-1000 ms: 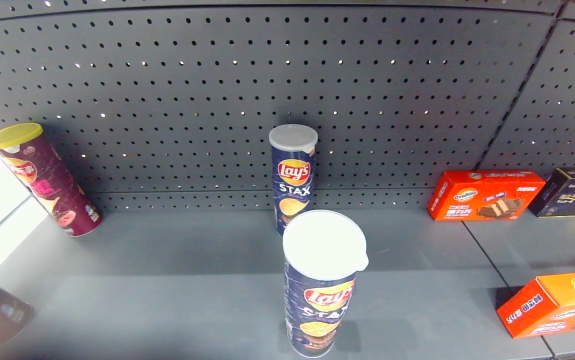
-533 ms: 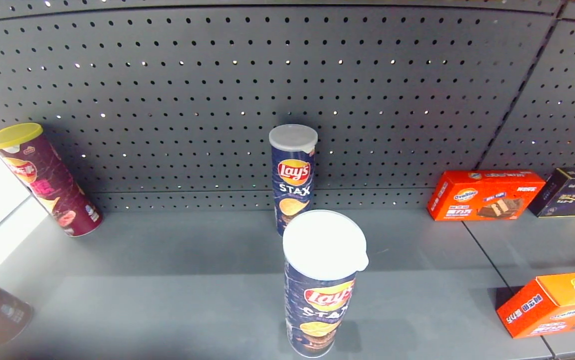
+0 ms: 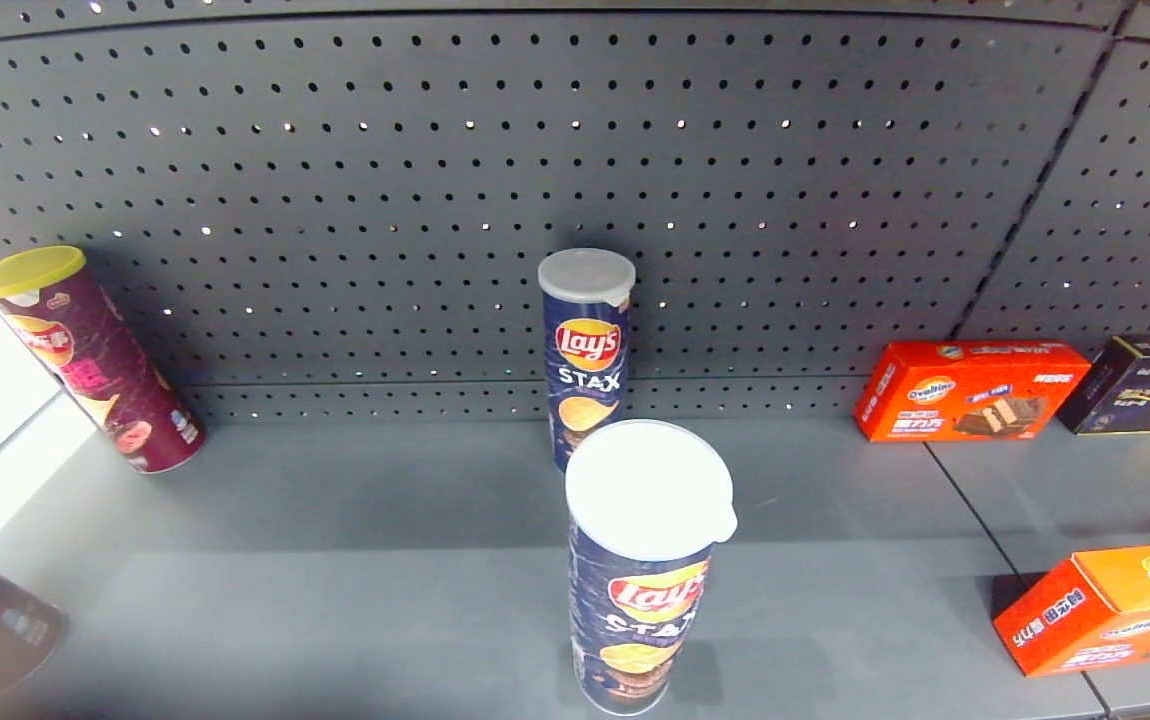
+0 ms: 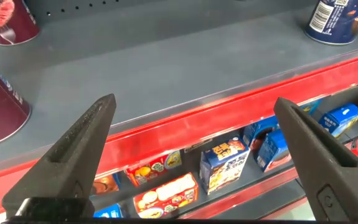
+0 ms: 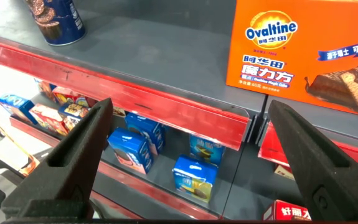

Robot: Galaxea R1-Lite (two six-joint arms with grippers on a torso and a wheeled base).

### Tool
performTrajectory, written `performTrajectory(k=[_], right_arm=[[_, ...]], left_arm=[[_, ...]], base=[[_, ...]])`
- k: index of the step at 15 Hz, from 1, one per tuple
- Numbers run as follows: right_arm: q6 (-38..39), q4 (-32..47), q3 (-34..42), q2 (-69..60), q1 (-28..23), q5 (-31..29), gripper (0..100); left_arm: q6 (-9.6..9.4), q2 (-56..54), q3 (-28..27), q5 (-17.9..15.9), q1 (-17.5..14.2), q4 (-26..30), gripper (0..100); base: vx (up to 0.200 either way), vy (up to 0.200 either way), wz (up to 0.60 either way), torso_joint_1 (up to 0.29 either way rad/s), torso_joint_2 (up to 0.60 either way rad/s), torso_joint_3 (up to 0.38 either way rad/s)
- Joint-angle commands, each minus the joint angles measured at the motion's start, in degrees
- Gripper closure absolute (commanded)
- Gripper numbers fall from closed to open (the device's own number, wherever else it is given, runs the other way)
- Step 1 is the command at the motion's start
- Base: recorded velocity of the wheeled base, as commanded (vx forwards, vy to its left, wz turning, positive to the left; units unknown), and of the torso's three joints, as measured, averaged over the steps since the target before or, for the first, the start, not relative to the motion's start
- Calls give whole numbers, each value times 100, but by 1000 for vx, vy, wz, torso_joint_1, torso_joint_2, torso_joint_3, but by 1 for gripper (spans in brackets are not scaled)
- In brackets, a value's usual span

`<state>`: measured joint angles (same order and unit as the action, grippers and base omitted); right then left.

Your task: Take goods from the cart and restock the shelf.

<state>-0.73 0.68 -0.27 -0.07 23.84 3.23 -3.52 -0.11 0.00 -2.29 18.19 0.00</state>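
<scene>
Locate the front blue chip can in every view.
Head view: front blue chip can stands upright, centre foreground.
Left wrist view: its base stands behind the red shelf edge.
Right wrist view: its base again, behind that red edge.
Shared landmark: the grey shelf under it.

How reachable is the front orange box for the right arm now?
Likely yes. The right gripper is open, just out front of the shelf's red edge, and the front orange box sits at that edge with nothing between.
</scene>
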Motion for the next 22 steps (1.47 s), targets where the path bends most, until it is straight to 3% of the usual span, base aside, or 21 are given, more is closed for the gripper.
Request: performTrajectory(k=[1, 3, 4, 5, 8, 14, 18, 22], right_arm=[[3, 11, 0, 7, 15, 2, 0], [-85, 2, -17, 7, -196, -77, 0], [-120, 2, -685, 192, -504, -59, 0], [223, 20, -1907, 1800, -635, -77, 0], [56, -51, -2390, 2591, -627, 327, 0], [-217, -341, -3823, 5202, 569, 758, 0], [-278, -350, -3796, 6098, 1298, 916, 0], [-287, -367, -3779, 6678, 1694, 907, 0]], left_arm=[[1, 11, 0, 1, 0, 0, 0], [1, 11, 0, -8, 0, 0, 0], [1, 11, 0, 1, 0, 0, 0], [10, 11, 0, 1, 0, 0, 0], [27, 11, 0, 1, 0, 0, 0], [71, 11, 0, 9, 0, 0, 0], [53, 11, 0, 1, 0, 0, 0], [80, 11, 0, 9, 0, 0, 0]], base=[[0, 0, 0, 0, 0, 0], [0, 0, 0, 0, 0, 0], [0, 0, 0, 0, 0, 0], [0, 0, 0, 0, 0, 0], [0, 0, 0, 0, 0, 0], [0, 0, 0, 0, 0, 0], [0, 0, 0, 0, 0, 0], [0, 0, 0, 0, 0, 0]])
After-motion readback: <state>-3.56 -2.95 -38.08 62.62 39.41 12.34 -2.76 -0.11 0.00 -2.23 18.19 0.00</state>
